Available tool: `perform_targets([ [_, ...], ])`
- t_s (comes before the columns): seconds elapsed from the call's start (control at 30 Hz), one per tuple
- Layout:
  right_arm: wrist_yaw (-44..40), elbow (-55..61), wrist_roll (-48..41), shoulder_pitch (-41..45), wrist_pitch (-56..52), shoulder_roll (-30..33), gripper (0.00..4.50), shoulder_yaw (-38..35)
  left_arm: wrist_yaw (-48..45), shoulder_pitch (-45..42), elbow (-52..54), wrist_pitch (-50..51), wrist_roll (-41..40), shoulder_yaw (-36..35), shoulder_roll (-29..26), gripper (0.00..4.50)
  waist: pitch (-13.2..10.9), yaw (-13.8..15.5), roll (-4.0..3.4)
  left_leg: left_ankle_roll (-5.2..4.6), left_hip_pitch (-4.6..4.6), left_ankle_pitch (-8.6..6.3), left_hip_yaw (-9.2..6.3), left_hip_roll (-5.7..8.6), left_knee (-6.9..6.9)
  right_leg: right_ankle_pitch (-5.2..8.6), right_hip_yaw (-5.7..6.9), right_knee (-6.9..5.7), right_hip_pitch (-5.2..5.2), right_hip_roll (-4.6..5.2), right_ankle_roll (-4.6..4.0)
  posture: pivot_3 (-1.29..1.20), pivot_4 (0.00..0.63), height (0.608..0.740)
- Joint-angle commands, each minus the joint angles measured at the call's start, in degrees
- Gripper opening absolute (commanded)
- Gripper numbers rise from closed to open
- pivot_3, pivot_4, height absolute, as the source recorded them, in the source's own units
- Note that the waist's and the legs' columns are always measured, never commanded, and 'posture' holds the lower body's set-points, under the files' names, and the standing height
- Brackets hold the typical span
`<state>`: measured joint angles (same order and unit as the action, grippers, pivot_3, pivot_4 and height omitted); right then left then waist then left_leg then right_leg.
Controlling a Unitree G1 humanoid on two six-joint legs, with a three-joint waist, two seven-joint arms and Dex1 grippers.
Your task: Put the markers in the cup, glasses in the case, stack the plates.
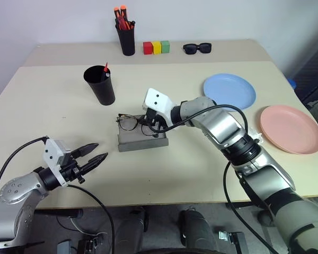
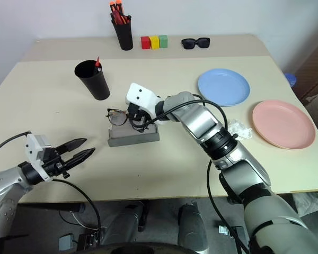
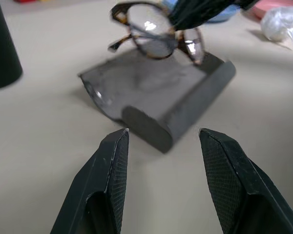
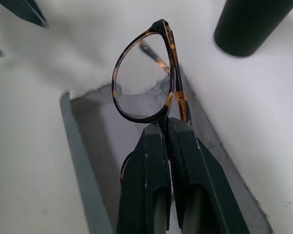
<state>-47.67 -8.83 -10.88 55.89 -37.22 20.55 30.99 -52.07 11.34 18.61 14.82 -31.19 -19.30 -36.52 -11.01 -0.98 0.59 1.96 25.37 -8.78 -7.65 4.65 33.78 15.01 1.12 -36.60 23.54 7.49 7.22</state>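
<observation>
Right gripper [image 4: 167, 127]: clamped on glasses [image 1: 128, 122], held above open grey case [image 1: 142, 141] at table centre. Left gripper [image 1: 94, 153]: fingers parted, empty, at 8 o'clock from case. Cup [image 1: 100, 84] with marker [image 1: 106, 69]: 11 o'clock. Blue plate [image 1: 229, 90], pink plate [image 1: 291, 128]: 2–3 o'clock, apart.

Both head views look forward and steeply down from above the near edge of the counter [image 1: 53, 95], taking in its whole top from a moderate distance. The left wrist view sits low and close, facing along the left tool [image 3: 163, 141] at the grey case [image 3: 161, 92]. The right wrist view looks down from very close above along the right tool [image 4: 167, 124] at the same case and glasses [image 4: 144, 73].
</observation>
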Motion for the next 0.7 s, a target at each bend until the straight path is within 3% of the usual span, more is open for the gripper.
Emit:
perform_targets([
  [0.03, -2.0, -1.4, 2.8, 0.4, 3.7, -0.7, 0.05, 0.2, 1.2, 0.9, 3.5, 0.4, -1.3, -1.2, -0.1, 2.34, 0.0, -0.1, 0.0, 0.01, 0.0, 0.0, 0.0, -0.04, 0.0, 0.0, -0.02, 0.0, -0.01, -0.06, -0.01, 0.0, 0.15, 0.74],
  [0.17, -5.9, 1.1, 3.6, -1.8, 3.2, 1.1, 0.05, 0.5, 2.0, 1.5, 4.6, 0.9, -1.4, -0.9, 0.1, 2.34, 0.0, -0.1, 0.0, 0.05, -0.02, -0.01, 0.07, -0.18, -0.05, -0.03, -0.17, -0.02, -0.02, -0.21, -0.08, 0.0, 0.15, 0.74],
  [0.3, -7.5, 3.2, 5.1, -3.3, 3.4, 1.9, 1.31, 0.4, 2.6, 0.8, 4.5, 1.1, -0.9, 0.2, 0.0, 2.34, 0.0, -0.1, 0.0, 0.06, -0.01, 0.0, 0.11, -0.26, -0.09, -0.05, -0.23, -0.02, -0.02, -0.29, -0.12, 0.0, 0.15, 0.74],
  [0.47, -4.8, 4.3, 5.7, -3.2, 3.2, 0.1, 3.74, -2.8, 4.0, -3.0, 3.2, 2.5, -0.4, 2.0, -0.2, 2.34, 0.0, -0.1, 0.0, 0.08, -0.02, 0.0, 0.19, -0.4, -0.11, -0.11, -0.31, -0.02, 0.02, -0.45, -0.24, 0.0, 0.15, 0.74],
  [0.53, -4.1, 5.8, 5.3, -3.4, 2.9, -0.3, 3.74, -4.4, 5.6, -5.6, 2.5, 4.4, -1.0, 2.5, 0.1, 2.34, 0.0, -0.1, 0.0, 0.1, -0.02, 0.02, 0.2, -0.4, -0.14, -0.12, -0.35, -0.02, 0.05, -0.47, -0.22, 0.0, 0.15, 0.74],
  [0.63, -3.3, 8.8, 5.1, -4.4, 2.7, 0.2, 3.78, -6.1, 10.3, -11.3, 1.4, 9.1, -4.0, 2.0, 1.9, 1.55, 0.0, 0.2, 0.02, 0.14, -0.02, 0.04, 0.18, -0.4, -0.13, -0.13, -0.35, -0.07, 0.07, -0.5, -0.2, 0.0, 0.15, 0.74],
  [0.7, -3.2, 11.9, 5.0, -6.2, 2.5, 1.2, 3.78, -7.0, 13.7, -17.0, 0.1, 13.0, -3.9, 3.8, 2.7, 0.57, 0.0, 0.4, 0.02, 0.14, -0.03, 0.04, 0.18, -0.39, -0.12, -0.22, -0.35, -0.06, 0.03, -0.52, -0.05, 0.0, 0.15, 0.74],
])
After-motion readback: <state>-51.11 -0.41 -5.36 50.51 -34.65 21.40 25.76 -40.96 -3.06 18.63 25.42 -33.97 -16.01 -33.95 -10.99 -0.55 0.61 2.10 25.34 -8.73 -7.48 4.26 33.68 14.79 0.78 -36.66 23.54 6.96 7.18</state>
